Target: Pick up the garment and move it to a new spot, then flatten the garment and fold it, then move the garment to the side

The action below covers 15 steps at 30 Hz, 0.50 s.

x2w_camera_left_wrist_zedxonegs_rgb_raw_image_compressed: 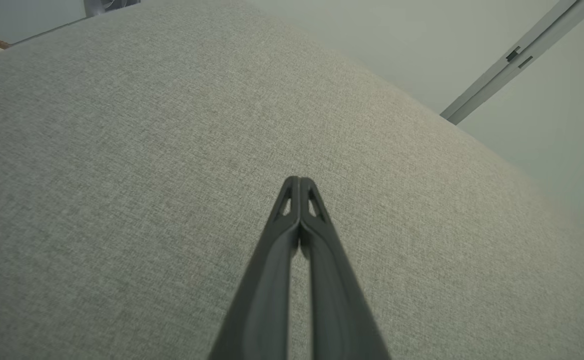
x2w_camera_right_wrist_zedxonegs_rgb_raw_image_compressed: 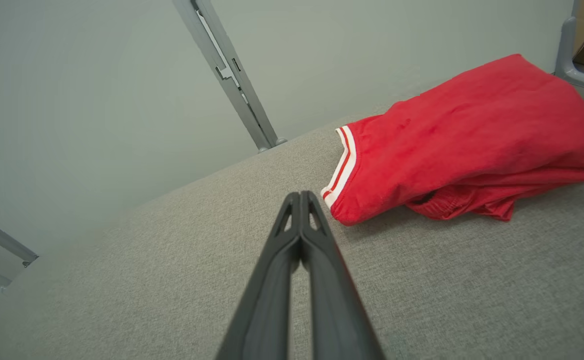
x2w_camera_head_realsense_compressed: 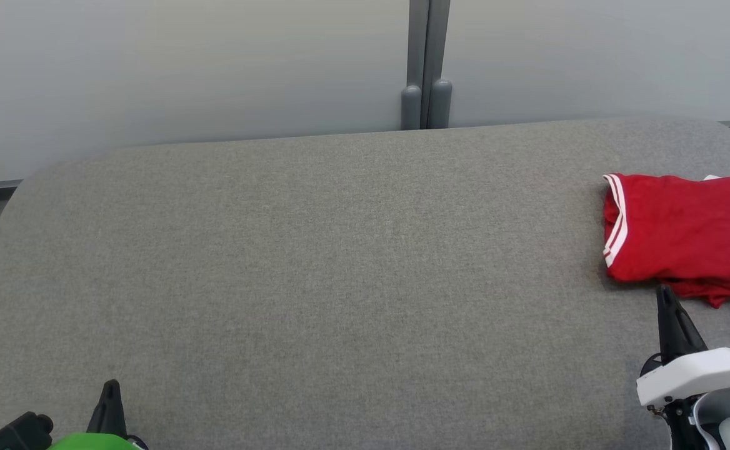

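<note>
Garment (x2w_camera_head_realsense_compressed: 684, 234), red with white-striped trim, lies roughly folded at the right end of the grey worktop (x2w_camera_head_realsense_compressed: 340, 262), running past the edge of the head view. Right hand (x2w_camera_right_wrist_zedxonegs_rgb_raw_image_compressed: 300, 196): clenched, empty, tip just beside the garment's striped corner. Left hand (x2w_camera_left_wrist_zedxonegs_rgb_raw_image_compressed: 299, 181): clenched, empty, above bare worktop, well apart from the garment.

Looks like a lab: grey fabric-covered table (x2w_camera_head_realsense_compressed: 340, 281) against plain partition panels (x2w_camera_head_realsense_compressed: 184, 62)
</note>
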Motion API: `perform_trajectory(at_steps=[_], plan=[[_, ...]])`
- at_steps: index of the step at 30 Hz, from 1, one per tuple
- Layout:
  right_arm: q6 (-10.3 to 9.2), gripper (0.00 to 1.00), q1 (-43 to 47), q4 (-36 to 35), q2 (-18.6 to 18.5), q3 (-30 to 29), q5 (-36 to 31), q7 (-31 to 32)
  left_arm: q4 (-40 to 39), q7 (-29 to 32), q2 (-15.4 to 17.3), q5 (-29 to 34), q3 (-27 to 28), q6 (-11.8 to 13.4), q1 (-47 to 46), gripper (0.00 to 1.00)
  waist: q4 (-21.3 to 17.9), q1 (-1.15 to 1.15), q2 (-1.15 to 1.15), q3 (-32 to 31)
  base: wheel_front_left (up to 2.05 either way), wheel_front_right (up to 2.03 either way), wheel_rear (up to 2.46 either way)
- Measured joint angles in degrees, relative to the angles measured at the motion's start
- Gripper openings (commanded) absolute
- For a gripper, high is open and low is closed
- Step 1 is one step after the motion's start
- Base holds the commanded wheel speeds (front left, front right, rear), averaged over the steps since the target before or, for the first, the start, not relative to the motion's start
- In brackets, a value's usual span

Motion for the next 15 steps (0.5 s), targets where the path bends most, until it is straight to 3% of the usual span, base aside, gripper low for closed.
perform_trajectory(at_steps=[15], plan=[[1.93,0.00,-1.43,1.55,1.54,-2.27,11.21,2.97,0.02,2.88,-1.12,-9.32,1.11,-1.48,-1.29,0.00,0.04,0.00,0.00,0.22,0.00,0.00,0.00]])
